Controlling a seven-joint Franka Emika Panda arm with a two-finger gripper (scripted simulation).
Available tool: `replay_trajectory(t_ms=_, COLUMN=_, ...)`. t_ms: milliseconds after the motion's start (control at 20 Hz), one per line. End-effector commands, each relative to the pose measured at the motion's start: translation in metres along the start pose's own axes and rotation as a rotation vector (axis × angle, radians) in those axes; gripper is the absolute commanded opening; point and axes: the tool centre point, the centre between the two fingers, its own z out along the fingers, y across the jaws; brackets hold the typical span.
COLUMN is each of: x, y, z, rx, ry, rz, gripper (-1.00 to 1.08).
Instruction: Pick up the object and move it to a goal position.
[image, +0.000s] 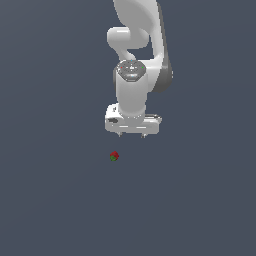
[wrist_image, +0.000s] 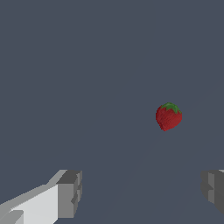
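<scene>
One strawberry, one wide-open gripper, nothing held yet.

Exterior view: a single white gripper (image: 132, 135) hangs above the grey floor, holding nothing; the one object (image: 114, 156), a tiny red-and-green strawberry, lies near it, toward the exterior view's left, apart from the fingertips. Wrist view: the strawberry (wrist_image: 168, 116) lies outside the gap, and two fingers (wrist_image: 69, 194) stand far apart. It looks light, small and rounded, likely to slip or roll; gripping across its red body seems best.

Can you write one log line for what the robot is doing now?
phase: approach | white gripper: jaws open, empty | small red strawberry with green top: on grey floor, ungrasped
</scene>
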Motion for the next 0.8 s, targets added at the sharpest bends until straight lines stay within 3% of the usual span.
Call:
replay_trajectory(t_ms=0, x=0.004, y=0.005, z=0.007, rx=0.002, ry=0.002, rz=0.058, gripper=1.0)
replay_trajectory(t_ms=750, x=0.029, y=0.054, z=0.062, rx=0.004, ry=0.026, rz=0.547, gripper=1.0)
